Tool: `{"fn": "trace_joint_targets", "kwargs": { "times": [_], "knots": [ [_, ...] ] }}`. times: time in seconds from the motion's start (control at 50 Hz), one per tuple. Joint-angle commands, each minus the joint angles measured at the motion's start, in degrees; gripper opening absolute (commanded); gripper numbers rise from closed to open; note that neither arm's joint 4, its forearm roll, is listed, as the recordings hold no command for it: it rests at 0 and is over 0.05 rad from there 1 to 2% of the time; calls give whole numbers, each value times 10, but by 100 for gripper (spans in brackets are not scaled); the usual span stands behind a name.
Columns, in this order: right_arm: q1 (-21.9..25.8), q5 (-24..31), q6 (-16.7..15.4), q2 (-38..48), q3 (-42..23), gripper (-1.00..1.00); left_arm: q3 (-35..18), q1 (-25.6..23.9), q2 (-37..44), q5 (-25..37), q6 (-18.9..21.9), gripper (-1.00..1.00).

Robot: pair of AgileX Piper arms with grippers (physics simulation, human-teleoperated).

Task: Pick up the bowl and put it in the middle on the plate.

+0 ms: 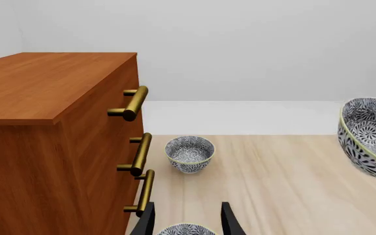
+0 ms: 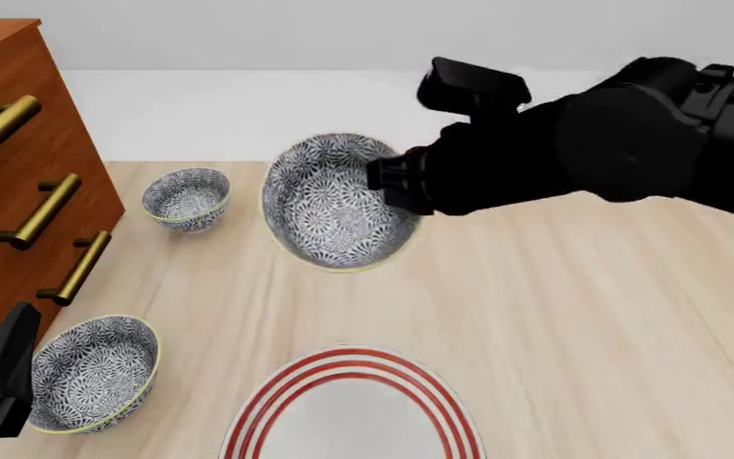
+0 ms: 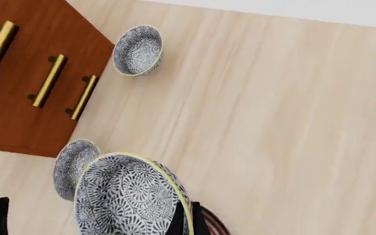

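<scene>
right gripper (image 2: pixel 386 184) clamping the bowl (image 2: pixel 336 201) rim, tilted in the air beyond the plate (image 2: pixel 352 406) | left gripper (image 1: pixel 188 218) gaping over a second bowl (image 2: pixel 93 373) beside the dresser (image 2: pixel 10 182) | both wrist views showing bare tabletop (image 3: pixel 286 122) alongside

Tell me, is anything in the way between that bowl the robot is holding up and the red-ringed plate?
Nothing visible is. The right hand holds the bowl tilted in the air, and the plate lies bare on the table nearer the robot. The other two bowls and the wooden drawers all sit off to the left.
</scene>
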Motion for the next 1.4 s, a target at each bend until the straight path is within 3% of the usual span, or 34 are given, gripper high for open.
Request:
{"fn": "trace_joint_targets", "kwargs": {
  "times": [0.02, 0.3, 0.46, 0.66, 1.08, 1.4],
  "knots": [
    [-2, -15, 3, -63, 96, -100, 0, 0, 0, 0, 0, 100],
    [42, -85, 53, -49, 222, -100, 0, 0, 0, 0, 0, 100],
    [51, -93, 53, -54, 236, -100, 0, 0, 0, 0, 0, 100],
    [78, -140, 84, -23, 283, -100, 0, 0, 0, 0, 0, 100],
    [107, -173, 101, 8, 315, -100, 0, 0, 0, 0, 0, 100],
    [134, -210, 131, 33, 336, -100, 0, 0, 0, 0, 0, 100]
  ]
}}
